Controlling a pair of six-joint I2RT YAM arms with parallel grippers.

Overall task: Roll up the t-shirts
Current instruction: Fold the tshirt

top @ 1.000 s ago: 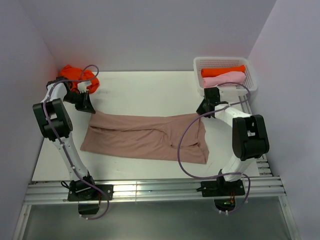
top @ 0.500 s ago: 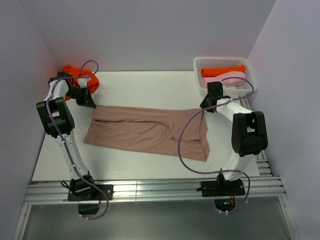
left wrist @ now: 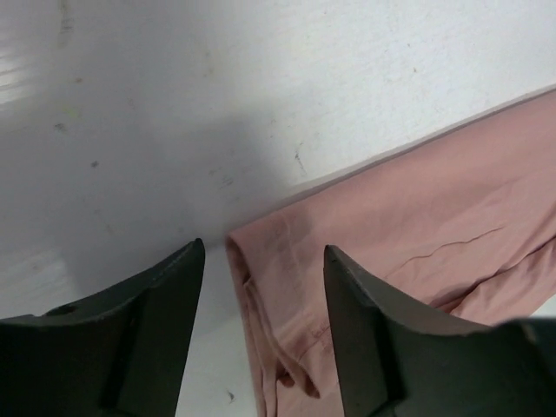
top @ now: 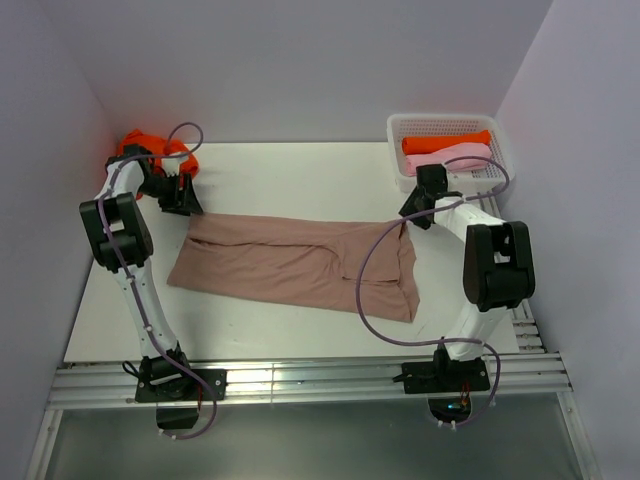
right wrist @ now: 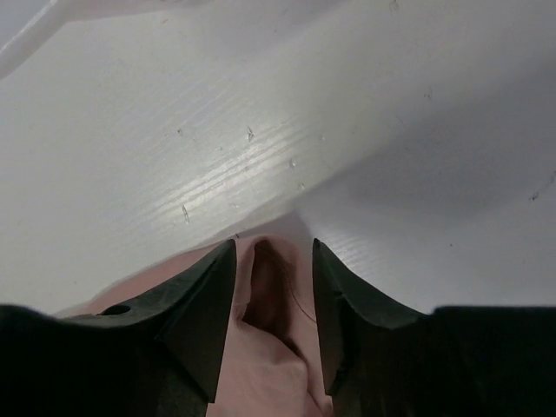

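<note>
The large pinkish-brown t-shirt lies flat and stretched wide across the white table. My left gripper is at its far left corner. In the left wrist view the left gripper is open, with the shirt corner lying loose between the fingers. My right gripper is at the far right corner. Seen from the right wrist, the right gripper is also open, and a raised fold of the shirt stands in the gap.
A crumpled bright orange t-shirt sits at the back left corner behind the left arm. The white mesh basket at the back right holds a rolled orange shirt and a rolled light pink one. Purple cables hang over the shirt's right end.
Both grippers pulled the shirt's far edge a little toward the back, then opened and let go of its two far corners. The shirt now lies flatter and straighter.
</note>
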